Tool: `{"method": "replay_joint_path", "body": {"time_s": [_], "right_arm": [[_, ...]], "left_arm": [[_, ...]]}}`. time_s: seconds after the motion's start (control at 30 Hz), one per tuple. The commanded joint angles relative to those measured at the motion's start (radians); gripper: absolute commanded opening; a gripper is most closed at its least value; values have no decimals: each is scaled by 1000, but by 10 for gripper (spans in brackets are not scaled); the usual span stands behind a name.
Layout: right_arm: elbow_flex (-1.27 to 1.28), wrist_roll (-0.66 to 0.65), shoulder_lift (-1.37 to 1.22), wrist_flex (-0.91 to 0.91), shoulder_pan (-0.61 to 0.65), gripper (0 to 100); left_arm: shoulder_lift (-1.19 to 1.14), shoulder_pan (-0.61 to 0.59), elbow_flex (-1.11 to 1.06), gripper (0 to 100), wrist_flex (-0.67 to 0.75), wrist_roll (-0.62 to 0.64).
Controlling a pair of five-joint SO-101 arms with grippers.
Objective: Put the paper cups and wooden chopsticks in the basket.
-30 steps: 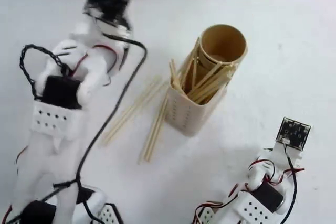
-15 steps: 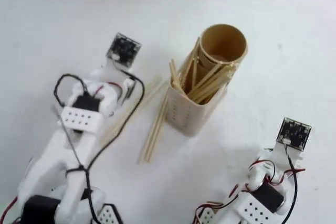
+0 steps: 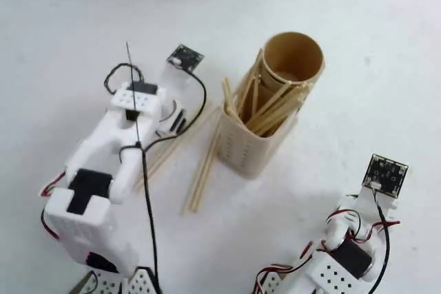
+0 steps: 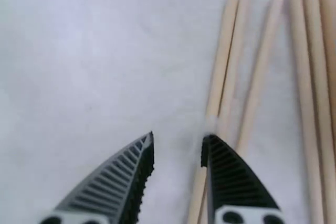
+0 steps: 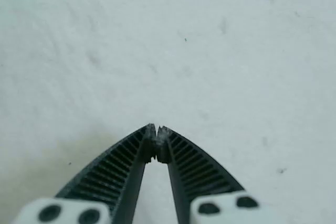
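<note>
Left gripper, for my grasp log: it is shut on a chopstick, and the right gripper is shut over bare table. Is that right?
No. The left gripper is open, holding nothing: the left wrist view shows its jaws apart above the loose chopsticks. The right gripper is shut over bare table.

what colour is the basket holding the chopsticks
The basket is cream, with rows of small holes; clearest in the high view.

Tan chopsticks (image 3: 199,180), cream hole-dotted basket (image 3: 241,151), white table (image 3: 386,67).
</note>
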State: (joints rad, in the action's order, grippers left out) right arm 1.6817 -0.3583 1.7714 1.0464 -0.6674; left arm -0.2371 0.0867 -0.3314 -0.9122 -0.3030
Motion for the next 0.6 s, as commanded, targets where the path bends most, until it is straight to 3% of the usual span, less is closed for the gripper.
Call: {"method": "replay_joint_path", "body": {"time_s": [0.0,0.37,0.57], "right_arm": [[11,-9,-4,4,-5,18],[11,-9,-4,4,-2,18],[11,-9,-4,4,-2,18]], "left_arm": [[-51,12,107,162,-48,-3],[143,21,-18,162,-46,-5],[105,56,-37,162,-2,-23]]}}
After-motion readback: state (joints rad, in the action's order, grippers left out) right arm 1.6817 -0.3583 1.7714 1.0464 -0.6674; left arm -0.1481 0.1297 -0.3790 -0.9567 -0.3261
